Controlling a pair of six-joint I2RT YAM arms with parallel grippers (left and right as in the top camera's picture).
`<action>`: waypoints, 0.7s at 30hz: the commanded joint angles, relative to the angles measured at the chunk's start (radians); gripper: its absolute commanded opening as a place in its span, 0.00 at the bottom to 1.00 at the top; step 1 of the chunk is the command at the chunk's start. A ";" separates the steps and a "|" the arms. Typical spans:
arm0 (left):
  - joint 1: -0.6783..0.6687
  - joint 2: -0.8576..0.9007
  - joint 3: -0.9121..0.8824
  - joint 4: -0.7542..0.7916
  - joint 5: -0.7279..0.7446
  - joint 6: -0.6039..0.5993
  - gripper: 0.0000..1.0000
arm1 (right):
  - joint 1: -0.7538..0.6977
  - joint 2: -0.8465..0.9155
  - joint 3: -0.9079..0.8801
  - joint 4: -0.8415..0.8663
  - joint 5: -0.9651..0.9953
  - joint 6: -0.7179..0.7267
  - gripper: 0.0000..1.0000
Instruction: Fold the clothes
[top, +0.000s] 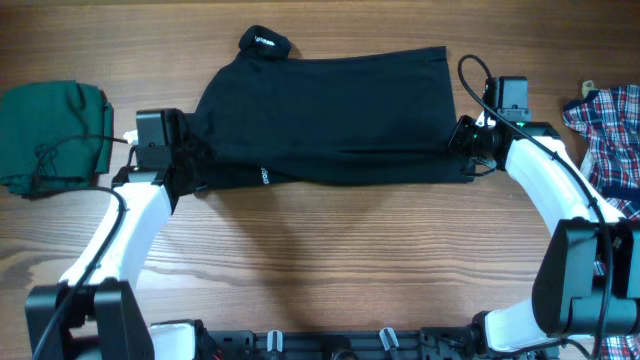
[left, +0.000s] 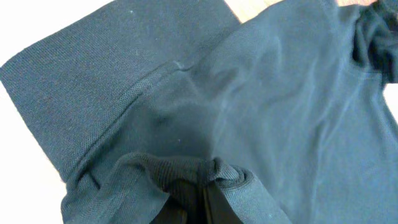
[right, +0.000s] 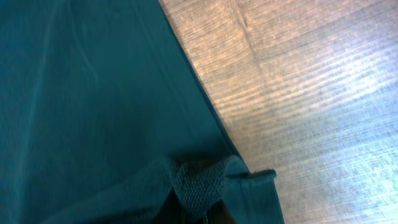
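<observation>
Wood-grain bench (top: 350, 250), light brown, seen from above. We note the left hand (top: 188, 168) closed tight on the left end of the black shirt (top: 330, 110). Its wrist view shows a ridge of dark knit bunched up and pinched between the two fingers. The right hand (top: 463, 140) is likewise closed, gripping the black shirt's right end near the lower corner. From its wrist we see a hemmed edge gathered into the pinch, with bare wood just beside it.

Between the two hands we record the black shirt spread across the middle of the bench, folded into a long band running left to right. Its collar (top: 264, 42) pokes out at the upper left with a small white label on it. A small white mark (top: 265, 178) shows along the lower edge, near the left hand. White arms (top: 130, 230) reach in from the near edge, one to each end.

Further out, we find a dark green garment (top: 55, 135) heaped at the far left, apart from the black shirt. A red, white and blue plaid shirt (top: 605, 120) lies at the far right edge, partly out of view.
</observation>
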 joint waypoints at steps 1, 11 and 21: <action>0.013 0.047 0.009 0.039 -0.018 0.024 0.07 | -0.001 0.033 0.018 0.049 0.021 -0.026 0.04; 0.013 0.047 0.016 0.086 0.021 0.168 0.59 | -0.001 0.040 0.017 0.132 0.021 -0.026 0.24; -0.131 0.045 0.401 -0.240 0.069 0.431 0.44 | -0.001 0.040 0.069 0.101 -0.083 -0.248 0.81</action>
